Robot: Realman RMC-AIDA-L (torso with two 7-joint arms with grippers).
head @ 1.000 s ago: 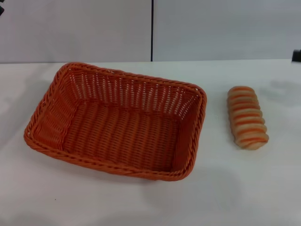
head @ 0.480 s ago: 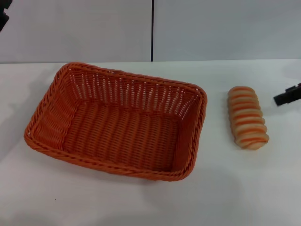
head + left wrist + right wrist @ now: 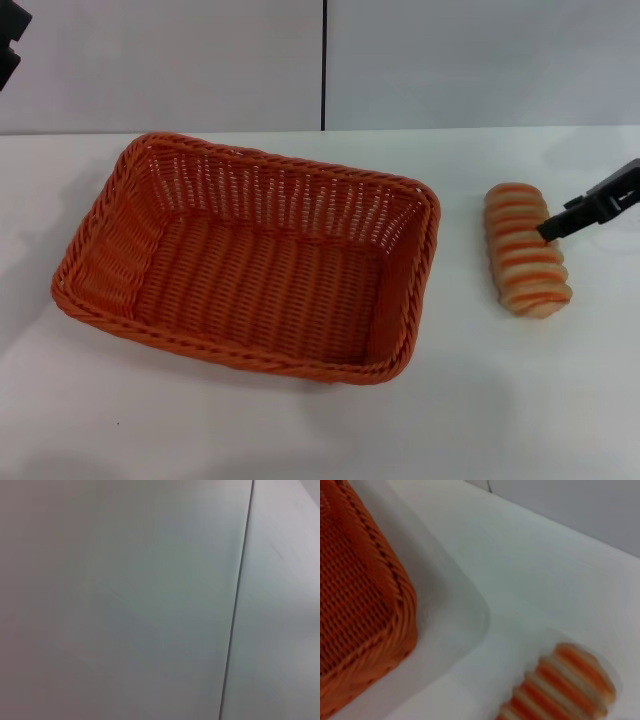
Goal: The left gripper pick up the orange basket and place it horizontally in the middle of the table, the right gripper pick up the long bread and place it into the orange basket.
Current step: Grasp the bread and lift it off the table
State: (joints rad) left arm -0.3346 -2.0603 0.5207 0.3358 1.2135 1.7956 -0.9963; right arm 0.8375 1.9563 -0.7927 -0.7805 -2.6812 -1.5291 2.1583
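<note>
The large rectangular orange woven basket [image 3: 250, 260] with its braided rim sits left of centre in the head view on the wide white surface [image 3: 300, 430], its long side running roughly across the frame and slightly skewed. To its right, well apart from the rim, lies the oblong beige loaf of long bread [image 3: 526, 250] with orange-brown crosswise stripes, pointing up and down the frame. The black right pincer [image 3: 590, 212] reaches in from the right edge, its tip at the loaf's upper right side; whether it is spread or pressed together cannot be told. The left pincer [image 3: 10, 45] is a dark block in the upper left corner, its state equally unclear. The loaf looks light and probably soft, so a gentle grip across its narrow middle seems best; the basket looks stiff and light.
</note>
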